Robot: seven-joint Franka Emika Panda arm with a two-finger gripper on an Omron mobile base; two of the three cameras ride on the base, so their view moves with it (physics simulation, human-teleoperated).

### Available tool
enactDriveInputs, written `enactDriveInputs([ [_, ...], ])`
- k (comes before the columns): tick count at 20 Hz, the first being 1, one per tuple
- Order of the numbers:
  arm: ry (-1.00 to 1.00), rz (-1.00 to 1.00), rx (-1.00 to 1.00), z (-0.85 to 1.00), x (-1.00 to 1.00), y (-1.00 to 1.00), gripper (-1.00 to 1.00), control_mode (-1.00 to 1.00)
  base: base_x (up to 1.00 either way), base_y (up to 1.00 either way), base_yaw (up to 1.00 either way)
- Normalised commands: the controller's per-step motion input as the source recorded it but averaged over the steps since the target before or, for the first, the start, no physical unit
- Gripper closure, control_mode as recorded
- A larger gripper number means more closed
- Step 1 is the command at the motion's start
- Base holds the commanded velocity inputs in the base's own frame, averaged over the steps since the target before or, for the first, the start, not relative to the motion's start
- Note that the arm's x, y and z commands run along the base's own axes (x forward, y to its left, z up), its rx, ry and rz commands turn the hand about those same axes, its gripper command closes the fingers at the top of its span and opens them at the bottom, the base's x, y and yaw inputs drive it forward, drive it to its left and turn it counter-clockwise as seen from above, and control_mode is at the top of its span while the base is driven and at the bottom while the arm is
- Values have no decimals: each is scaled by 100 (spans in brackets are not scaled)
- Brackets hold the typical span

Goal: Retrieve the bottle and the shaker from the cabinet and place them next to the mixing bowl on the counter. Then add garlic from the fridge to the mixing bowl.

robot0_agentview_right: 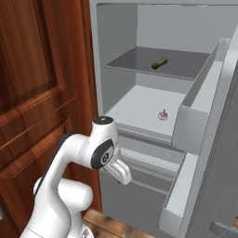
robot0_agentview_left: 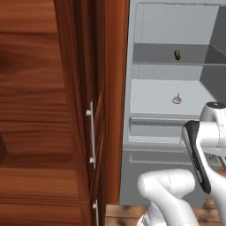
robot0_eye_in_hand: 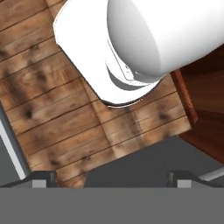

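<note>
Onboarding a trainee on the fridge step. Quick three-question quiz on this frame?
1. True or false: the fridge door is open.
2. Which shelf holds the garlic: A) upper, B) lower?
3. What lies on the other shelf?

Key:
1. True; the pale interior and door bins show.
2. B, the lower shelf, above the drawer.
3. A small green item; its kind is too small to tell.

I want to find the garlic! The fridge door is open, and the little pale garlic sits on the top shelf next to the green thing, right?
Not quite. The tall grey steel fridge is open, but the small pale garlic bulb sits on the lower shelf, one level below the small green vegetable. The right base view shows this clearly.
</note>
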Motion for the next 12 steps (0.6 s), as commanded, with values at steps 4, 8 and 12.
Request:
enactDriveInputs([
  [4, 0, 0, 0, 0, 16, 0, -100, -100, 26, 0, 0],
  [8, -8, 0, -1, 8, 12, -2, -100, -100, 0, 0, 0],
  [12, -25, 0, -10, 51, 35, -10, -100, -100, 0, 0, 0],
])
